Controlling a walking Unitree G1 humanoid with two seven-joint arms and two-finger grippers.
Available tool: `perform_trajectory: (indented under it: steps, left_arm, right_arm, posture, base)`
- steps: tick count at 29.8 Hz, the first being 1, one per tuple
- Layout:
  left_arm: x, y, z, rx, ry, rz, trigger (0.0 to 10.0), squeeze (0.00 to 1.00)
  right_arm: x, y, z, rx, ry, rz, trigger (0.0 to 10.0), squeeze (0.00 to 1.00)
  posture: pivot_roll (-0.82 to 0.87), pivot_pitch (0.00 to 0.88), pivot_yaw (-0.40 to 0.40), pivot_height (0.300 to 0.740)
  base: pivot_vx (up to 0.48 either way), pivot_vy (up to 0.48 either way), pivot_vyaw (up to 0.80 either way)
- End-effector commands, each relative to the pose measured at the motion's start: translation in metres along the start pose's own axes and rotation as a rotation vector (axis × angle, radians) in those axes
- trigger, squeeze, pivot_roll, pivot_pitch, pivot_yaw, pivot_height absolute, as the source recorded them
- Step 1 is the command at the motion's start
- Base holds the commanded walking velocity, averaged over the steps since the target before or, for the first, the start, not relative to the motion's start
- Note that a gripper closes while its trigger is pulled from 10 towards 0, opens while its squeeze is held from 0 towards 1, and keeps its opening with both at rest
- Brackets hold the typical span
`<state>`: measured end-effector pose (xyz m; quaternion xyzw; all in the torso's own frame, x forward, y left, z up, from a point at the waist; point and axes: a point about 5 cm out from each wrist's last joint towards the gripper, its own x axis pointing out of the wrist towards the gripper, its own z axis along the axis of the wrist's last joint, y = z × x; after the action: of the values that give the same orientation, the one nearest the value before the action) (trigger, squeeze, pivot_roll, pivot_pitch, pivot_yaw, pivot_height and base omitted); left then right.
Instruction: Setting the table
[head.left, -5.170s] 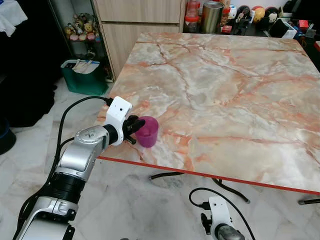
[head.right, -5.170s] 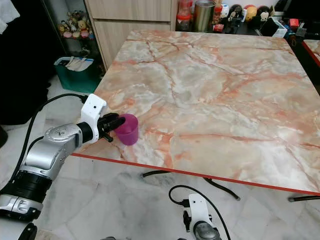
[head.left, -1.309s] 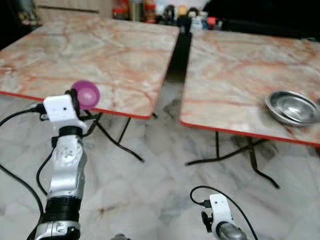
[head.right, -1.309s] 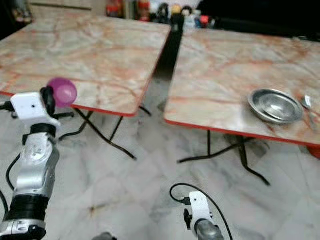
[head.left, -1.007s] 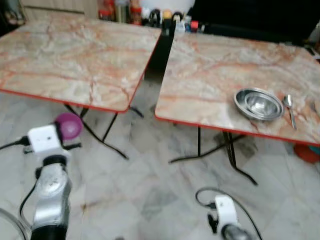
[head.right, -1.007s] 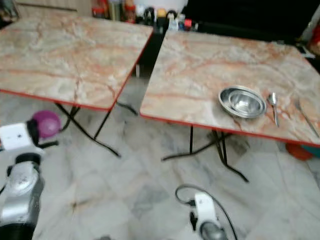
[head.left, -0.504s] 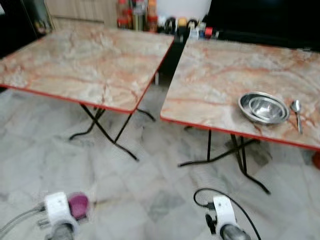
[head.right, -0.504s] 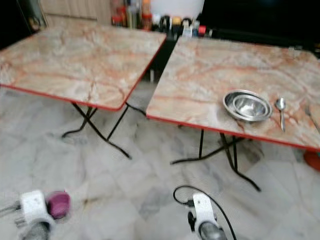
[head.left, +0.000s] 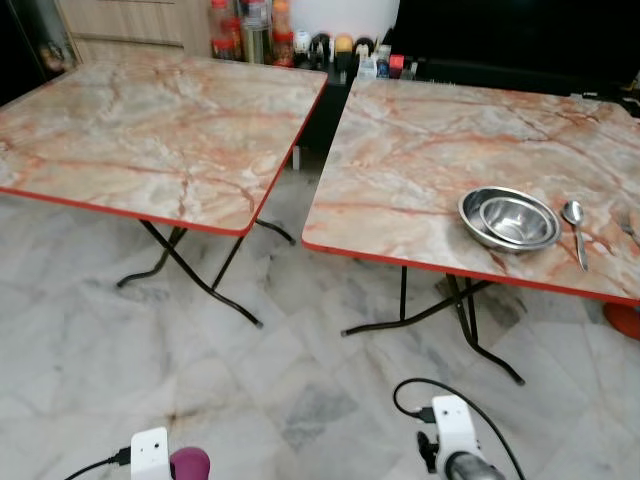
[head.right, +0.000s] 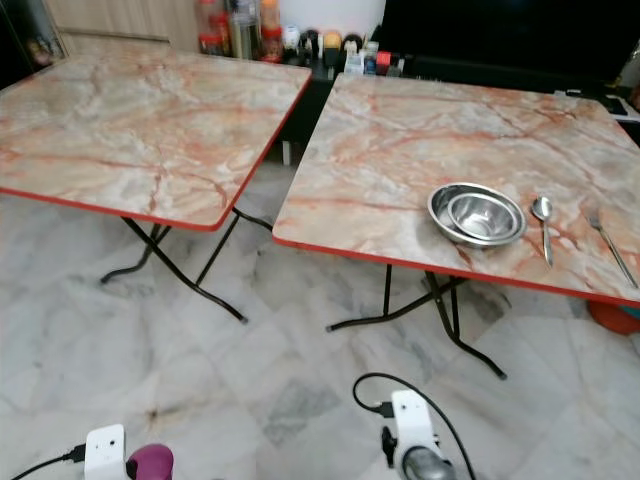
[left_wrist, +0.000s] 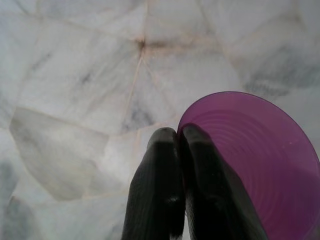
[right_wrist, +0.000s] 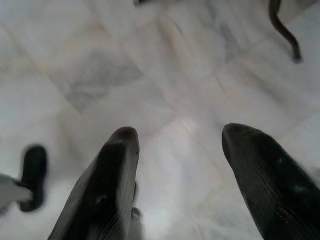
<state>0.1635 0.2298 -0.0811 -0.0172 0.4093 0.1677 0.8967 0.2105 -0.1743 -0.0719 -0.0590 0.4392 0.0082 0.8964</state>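
- head views: on the right tabletop (head.left: 420, 150), near its front edge, nested steel bowls (head.left: 508, 219) with a spoon (head.left: 576, 226) and fork (head.right: 606, 246) to their right; that much is laid.
- left wrist view: left gripper (left_wrist: 181, 150) pinches the purple cup (left_wrist: 255, 160) by its rim, low over the floor; it still needs placing.
- right wrist view: right gripper (right_wrist: 180, 150) spread apart, holding nothing.

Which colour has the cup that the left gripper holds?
The cup in the left gripper is purple, seen best in the left wrist view.
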Motion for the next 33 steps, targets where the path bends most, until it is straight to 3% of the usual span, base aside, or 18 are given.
perform_trajectory:
  steps: [1, 7, 33]
  left_arm:
    - [0.0004, -0.0058, 0.002, 0.006, -0.009, -0.021, 10.0, 0.0]
    - [-0.0002, -0.0093, -0.0003, 0.023, -0.002, -0.036, 10.0, 0.0]
    - [-0.0009, -0.0126, -0.0041, 0.039, 0.019, -0.057, 10.0, 0.0]
  right_arm:
    - [-0.0013, -0.0082, -0.0065, 0.008, 0.019, -0.019, 10.0, 0.0]
    - [-0.0011, -0.0055, -0.0059, 0.005, 0.017, -0.008, 10.0, 0.0]
    - [-0.0009, -0.0048, -0.0054, -0.001, 0.017, -0.011, 10.0, 0.0]
  posture:
    - [0.11, 0.101, -0.065, 0.715]
    - [0.11, 0.103, -0.064, 0.715]
    - [0.11, 0.094, -0.061, 0.715]
  base:
    - [0.307, 0.0, 0.0]
    - [0.309, 0.0, -0.45]
    - [0.242, 0.0, 0.0]
